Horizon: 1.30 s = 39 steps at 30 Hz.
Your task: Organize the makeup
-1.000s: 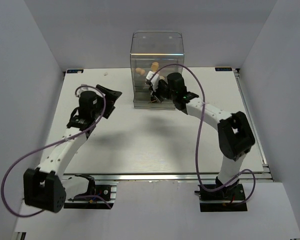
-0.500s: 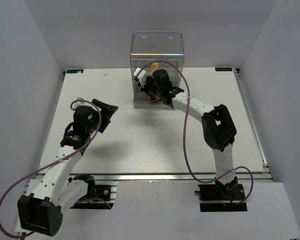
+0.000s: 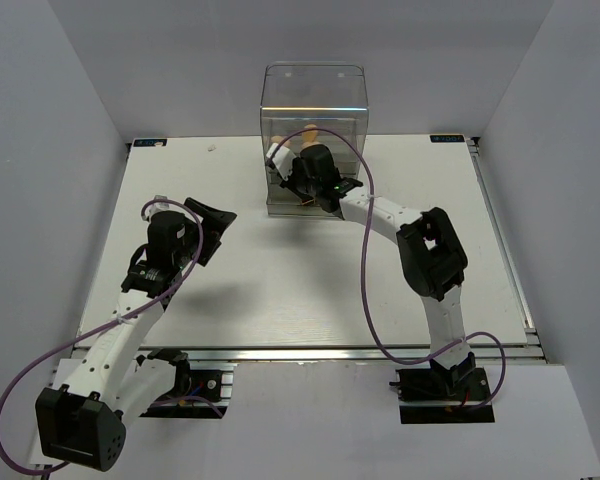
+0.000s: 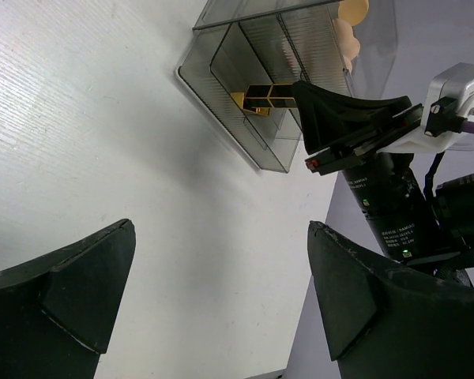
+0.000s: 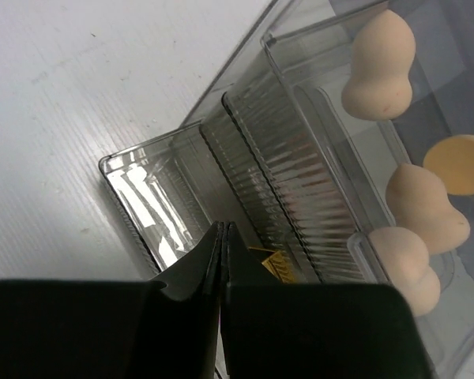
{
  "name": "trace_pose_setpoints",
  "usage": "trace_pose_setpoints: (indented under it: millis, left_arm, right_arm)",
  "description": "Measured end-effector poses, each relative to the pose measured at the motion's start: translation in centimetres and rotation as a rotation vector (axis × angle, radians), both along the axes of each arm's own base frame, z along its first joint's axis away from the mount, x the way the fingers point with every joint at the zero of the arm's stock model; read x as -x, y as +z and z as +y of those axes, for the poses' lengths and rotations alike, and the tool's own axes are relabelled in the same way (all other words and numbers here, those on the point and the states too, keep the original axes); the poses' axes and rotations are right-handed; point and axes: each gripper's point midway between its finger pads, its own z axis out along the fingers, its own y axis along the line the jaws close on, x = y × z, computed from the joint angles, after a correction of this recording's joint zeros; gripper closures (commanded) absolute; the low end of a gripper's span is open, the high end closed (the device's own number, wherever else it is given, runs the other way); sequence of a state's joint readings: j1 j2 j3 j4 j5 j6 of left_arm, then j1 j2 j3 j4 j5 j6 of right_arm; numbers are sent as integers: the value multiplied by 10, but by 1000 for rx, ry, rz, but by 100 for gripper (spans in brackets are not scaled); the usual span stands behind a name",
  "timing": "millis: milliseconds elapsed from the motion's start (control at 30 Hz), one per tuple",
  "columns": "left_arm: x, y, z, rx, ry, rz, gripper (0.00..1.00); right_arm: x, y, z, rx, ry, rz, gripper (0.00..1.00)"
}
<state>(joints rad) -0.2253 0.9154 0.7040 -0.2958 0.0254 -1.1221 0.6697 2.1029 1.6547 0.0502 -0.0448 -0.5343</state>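
Note:
The clear drawer box [image 3: 315,115] stands at the back middle of the table. Its lowest drawer [image 5: 154,197] is pulled out. A black-and-gold lipstick [image 5: 272,264] lies in it, also seen in the left wrist view [image 4: 261,99]. Several peach sponges [image 5: 377,59] lie in the top compartment, and they also show in the top view [image 3: 308,132]. My right gripper [image 3: 298,188] is shut with nothing seen between the jaws, its tips [image 5: 221,230] over the open drawer by the lipstick. My left gripper [image 3: 213,213] is open and empty above bare table [image 4: 221,229]. The packets are not in view.
The white table [image 3: 280,270] is walled by grey panels on the left, right and back. The right arm's purple cable [image 3: 365,270] loops over the table's middle. The right arm's wrist [image 4: 387,205] shows close beside my left gripper's right finger.
The right arm has swung left and pressed its shut gripper in at the box's lower front. The left arm drew back toward the near left, then held still.

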Motion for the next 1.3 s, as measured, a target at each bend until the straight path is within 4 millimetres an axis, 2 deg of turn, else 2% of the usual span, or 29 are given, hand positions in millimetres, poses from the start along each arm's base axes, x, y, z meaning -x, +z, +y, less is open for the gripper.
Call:
trace_pose_setpoints:
  millis: [267,500,667,767,900,967,1067,1167,1233,1300]
  left_arm:
    - [0,0,0,0,0,-1,2]
    - [0,0,0,1,0,-1,2]
    - [0,0,0,1,1,-1,2]
    - [0,0,0,2,0,-1,2]
    - [0,1,0,3,0,-3,2]
    - [0,1,0,3,0,-4,2]
    - [0,2,-1,4,-7,-8,2]
    - [-1,3,-3,5,-17,-22,2]
    - [-2,5,-4,7,-24,-31,2]
    - [-2,5,-4,7,-28,-34,2]
  right_arm:
    - [-10,-6,-18,46,-52,-18,100]
    - [-15,-35,-53,105,-106,40,100]
    - [-11,-59,-80,150,-138,94,100]
    - [-6,-61,-92,150,-145,114,100]
    - [9,-36,-95,91,-93,123,100]
    - [19,-13,-93,42,-42,111,100]
    - [41,26,-88,-16,90,81,94]
    - [68,53,-83,-21,257,44,100]
    - [85,52,-83,5,350,51,100]
    - [97,40,-84,42,414,79,100]
